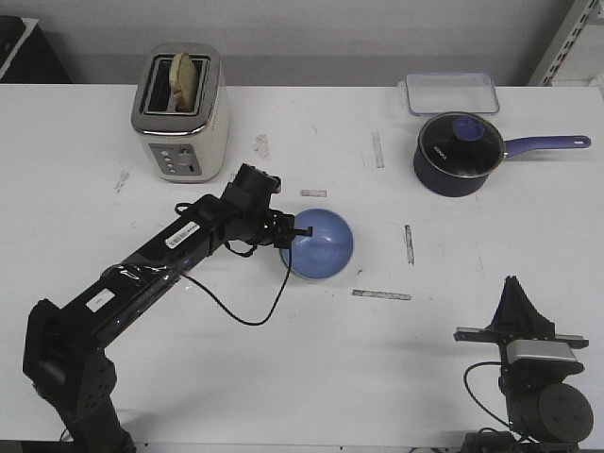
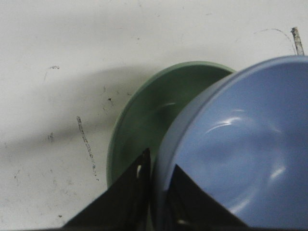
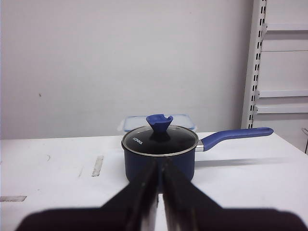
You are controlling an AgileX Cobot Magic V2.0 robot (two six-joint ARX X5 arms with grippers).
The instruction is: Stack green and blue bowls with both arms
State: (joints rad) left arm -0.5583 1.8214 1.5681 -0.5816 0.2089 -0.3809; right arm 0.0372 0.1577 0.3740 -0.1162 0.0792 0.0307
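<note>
Left arm (image 1: 142, 269) stretched toward 2 o'clock, left gripper (image 1: 300, 232) clamped on blue bowl (image 1: 321, 243) rim. Right arm (image 1: 528, 368) folded at 5 o'clock, right gripper (image 1: 512, 283) fingers pressed together.

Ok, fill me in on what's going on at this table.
The left gripper grips the rim of the blue bowl, holding it over the green bowl, offset and not yet nested. The right gripper sits shut and idle at the near table edge, facing the lidded saucepan.
</note>
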